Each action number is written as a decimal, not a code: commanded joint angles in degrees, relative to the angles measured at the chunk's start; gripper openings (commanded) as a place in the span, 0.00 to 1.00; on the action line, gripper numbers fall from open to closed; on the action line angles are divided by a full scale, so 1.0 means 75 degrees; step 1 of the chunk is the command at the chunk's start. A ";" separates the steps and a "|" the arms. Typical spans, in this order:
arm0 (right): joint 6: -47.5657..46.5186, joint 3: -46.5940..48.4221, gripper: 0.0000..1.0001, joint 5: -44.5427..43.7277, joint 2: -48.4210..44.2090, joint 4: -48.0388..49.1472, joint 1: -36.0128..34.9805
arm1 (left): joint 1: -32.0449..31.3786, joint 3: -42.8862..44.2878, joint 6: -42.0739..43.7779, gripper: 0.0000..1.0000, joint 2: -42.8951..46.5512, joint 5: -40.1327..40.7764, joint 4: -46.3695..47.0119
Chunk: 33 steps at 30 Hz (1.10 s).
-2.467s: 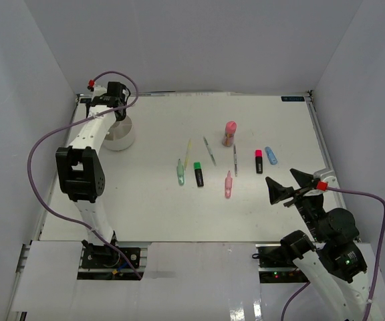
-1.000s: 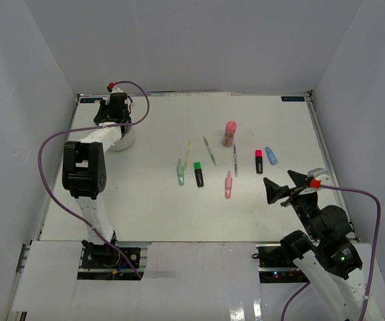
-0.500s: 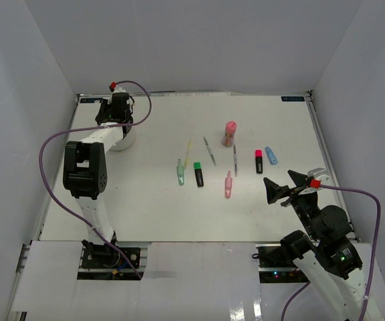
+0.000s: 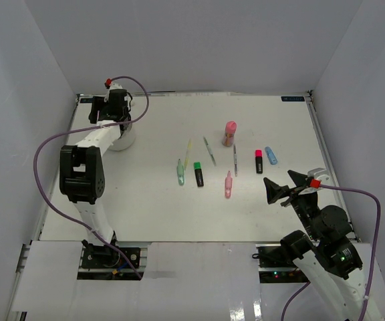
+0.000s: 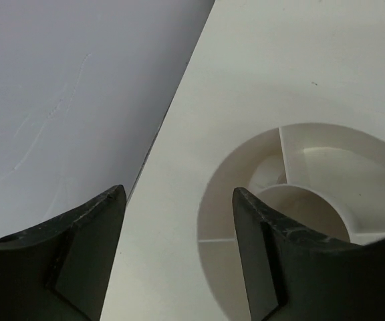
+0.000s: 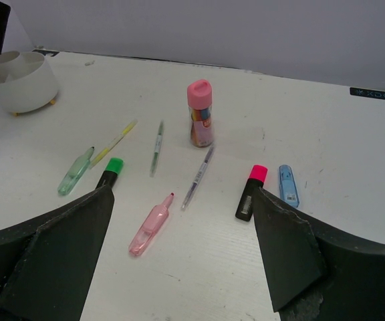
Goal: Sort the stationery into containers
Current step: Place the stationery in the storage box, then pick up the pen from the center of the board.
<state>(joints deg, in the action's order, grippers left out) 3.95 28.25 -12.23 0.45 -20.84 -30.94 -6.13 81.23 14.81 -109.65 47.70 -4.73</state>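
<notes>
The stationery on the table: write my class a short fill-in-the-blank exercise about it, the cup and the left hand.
1. The pink-capped tube stands ____, not lying down.
2. The green-capped marker has a ____ body.
3. The left hand, close to the white cup, is ____ and holds nothing.

Missing words: upright; black; open.
</notes>
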 commanded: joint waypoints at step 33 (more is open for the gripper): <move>0.1326 0.2280 0.76 -0.0971 0.9628 0.2004 -0.0035 | -0.0179 -0.3753 -0.3955 0.98 0.6943 -0.6631 -0.2088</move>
<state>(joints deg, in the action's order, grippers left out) 13.43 45.10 -19.22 69.82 -15.07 -30.94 -7.42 52.64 -13.82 -59.57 -3.62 -23.29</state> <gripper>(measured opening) 0.787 0.979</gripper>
